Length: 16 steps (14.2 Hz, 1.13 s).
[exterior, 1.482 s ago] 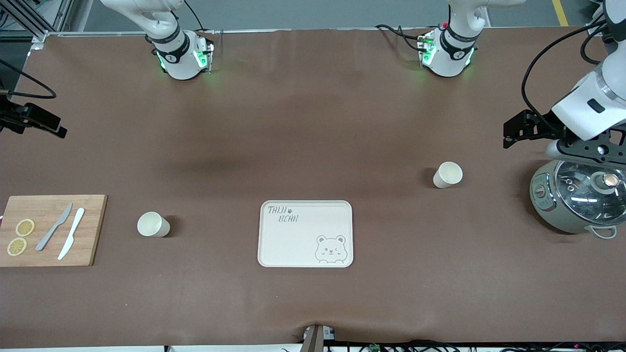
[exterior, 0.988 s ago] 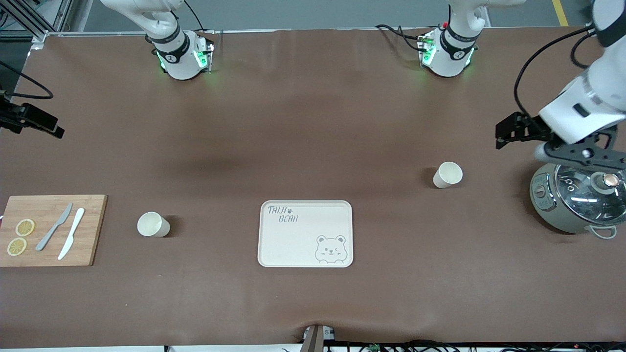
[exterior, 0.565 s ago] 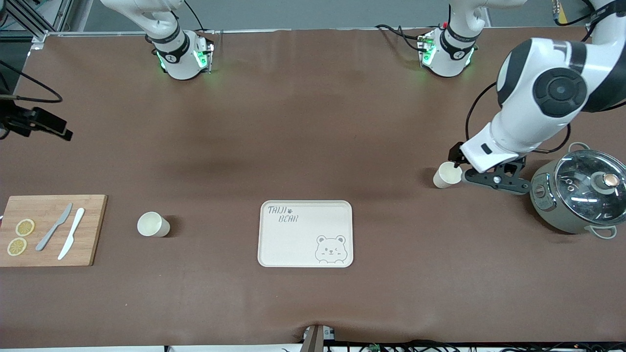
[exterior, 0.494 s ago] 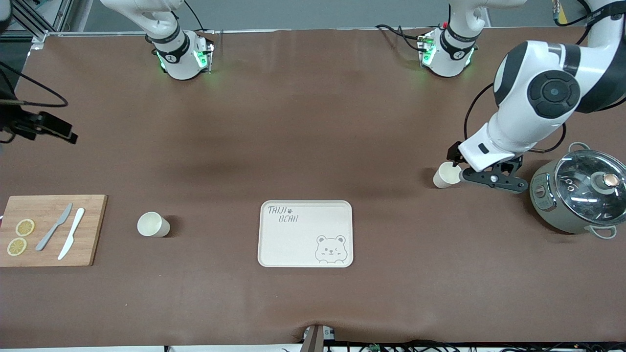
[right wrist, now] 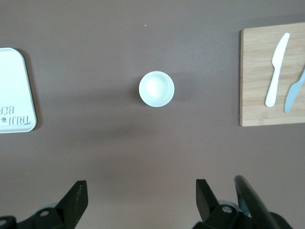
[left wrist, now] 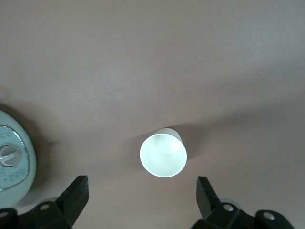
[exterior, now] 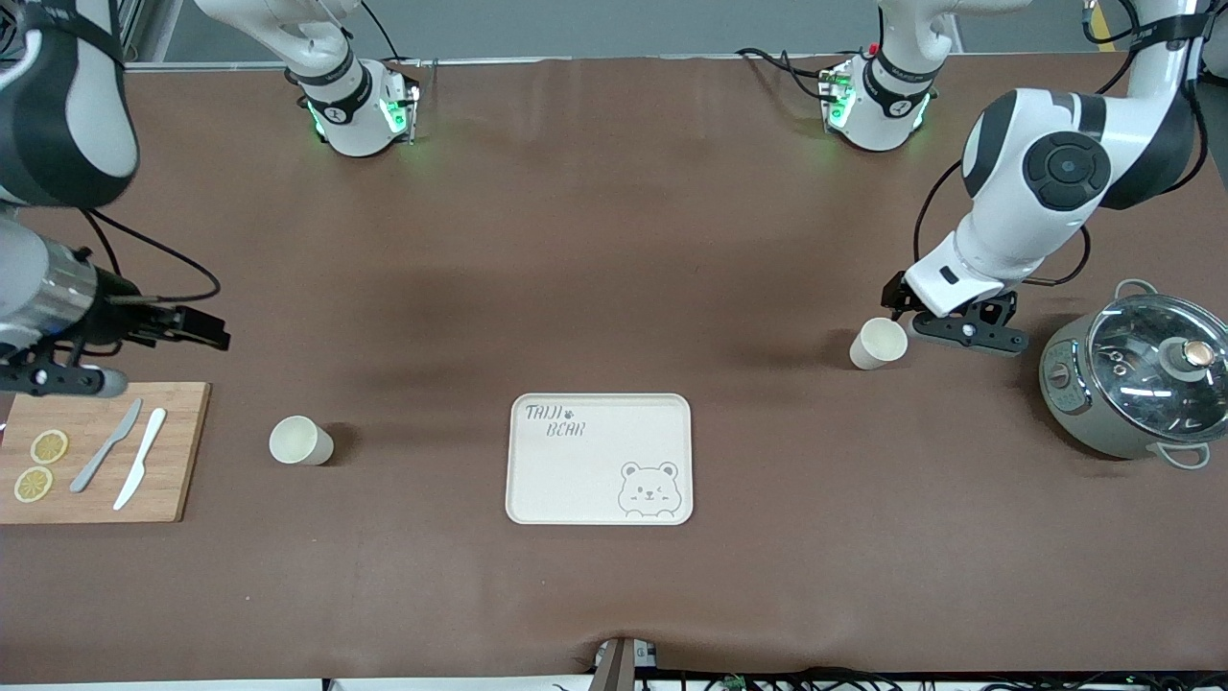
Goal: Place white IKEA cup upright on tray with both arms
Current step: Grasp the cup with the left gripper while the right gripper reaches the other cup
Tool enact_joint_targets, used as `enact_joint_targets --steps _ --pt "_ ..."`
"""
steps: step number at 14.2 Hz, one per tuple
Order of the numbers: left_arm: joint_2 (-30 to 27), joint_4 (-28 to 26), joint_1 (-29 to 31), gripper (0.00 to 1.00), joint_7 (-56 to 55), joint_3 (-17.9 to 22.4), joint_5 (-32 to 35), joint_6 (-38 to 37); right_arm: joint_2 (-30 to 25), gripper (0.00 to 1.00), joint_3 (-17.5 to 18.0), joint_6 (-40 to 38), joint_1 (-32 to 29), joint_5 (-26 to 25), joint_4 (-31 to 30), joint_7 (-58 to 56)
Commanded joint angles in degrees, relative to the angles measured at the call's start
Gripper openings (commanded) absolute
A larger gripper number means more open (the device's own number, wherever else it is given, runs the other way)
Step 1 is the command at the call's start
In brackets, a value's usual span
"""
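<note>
Right arm's end of the table:
- Right gripper (exterior: 206, 331): jaws spread wide, holding nothing, in the air over bare table just beside the cutting board's corner; in the right wrist view its fingers (right wrist: 76, 198) frame the table short of a cup.
- Wooden cutting board (exterior: 96, 451): carries two lemon slices (exterior: 40, 464), a grey knife (exterior: 106, 445) and a white knife (exterior: 140, 458), lying side by side.
- White cup, first (exterior: 300, 440): upright on the table between the cutting board and the tray, mouth up, touched by nothing.

Middle:
- Tray (exterior: 599, 459): cream, rounded corners, raised rim, printed "TAIJI BEAR" with a winking bear face; nothing on it. Two corners show in the right wrist view (right wrist: 14, 90).

Left arm's end of the table:
- White cup, second (exterior: 877, 343): upright on the table, farther from the front camera than the tray, well apart from it; off the tray.
- Left gripper (exterior: 897, 305): jaws spread wide, empty, in the air near that cup; in the left wrist view the cup (left wrist: 163, 153) stands ahead of the fingers (left wrist: 76, 193), untouched.
- Grey-green cooker with glass lid (exterior: 1137, 374): near the table's end, beside the second cup.
</note>
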Motion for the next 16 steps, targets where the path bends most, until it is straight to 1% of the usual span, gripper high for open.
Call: enact_joint_targets --steps 1,3,5,9,11,16 --pt "-1.48 -6.08 1.07 1.00 1.84 -0.25 -2.27 6.88 4.46 1.00 -0.19 3.23 -0.30 0.31 0.68 0.04" --pt "-0.78 -8.89 3.87 1.00 5.60 -0.34 -4.64 11.80 7.80 1.00 -0.19 6.48 -0.48 0.58 0.68 0.22" --pt "0.53 -11.00 5.20 1.00 9.13 -0.25 -7.28 16.29 11.06 1.00 -0.10 9.91 -0.21 0.75 0.59 0.39" --pt "5.10 -12.41 5.64 1.00 10.11 -0.25 -7.29 23.76 18.35 1.00 -0.10 18.43 0.84 2.42 0.68 0.57" --pt "7.04 -14.78 5.64 1.00 10.11 -0.25 -7.29 29.90 21.60 1.00 -0.10 23.09 1.37 2.69 0.68 0.57" --pt "12.75 -17.25 5.56 1.00 10.11 -0.25 -7.29 40.90 26.01 1.00 -0.10 27.76 1.90 3.04 0.15 0.22"
